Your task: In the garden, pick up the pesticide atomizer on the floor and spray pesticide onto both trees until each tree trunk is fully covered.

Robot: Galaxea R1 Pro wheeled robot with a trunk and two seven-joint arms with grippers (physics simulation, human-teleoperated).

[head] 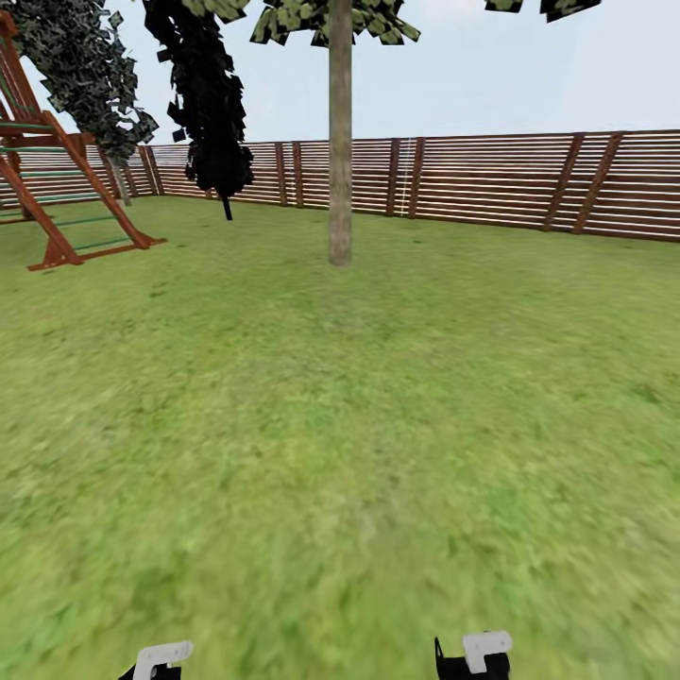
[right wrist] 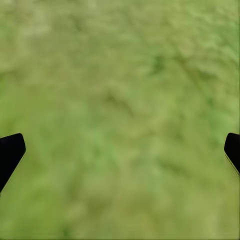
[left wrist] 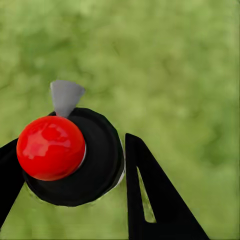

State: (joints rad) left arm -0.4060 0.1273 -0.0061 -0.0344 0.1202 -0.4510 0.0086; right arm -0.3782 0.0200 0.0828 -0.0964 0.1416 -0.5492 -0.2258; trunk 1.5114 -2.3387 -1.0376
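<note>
1. Now your left gripper [left wrist: 70,175] is clenched on one pesticide atomizer [left wrist: 75,155], red ball and grey nozzle uppermost, its two black fingers [left wrist: 160,200] flanking it over grass.
2. Your right gripper [right wrist: 120,150] hangs released, two fingertips [right wrist: 10,150] wide apart above the lawn [head: 378,425].
3. Ahead you have one thick tree trunk [head: 340,142], well apart; a second grey-green tree [head: 90,76] stands far left beside one black tree [head: 212,104], one red climbing frame [head: 57,179] and the fence [head: 491,179].

A fenced garden: lawn [head: 378,425], slat fence [head: 491,184], trees [head: 340,142], wooden climbing frame [head: 57,179].
</note>
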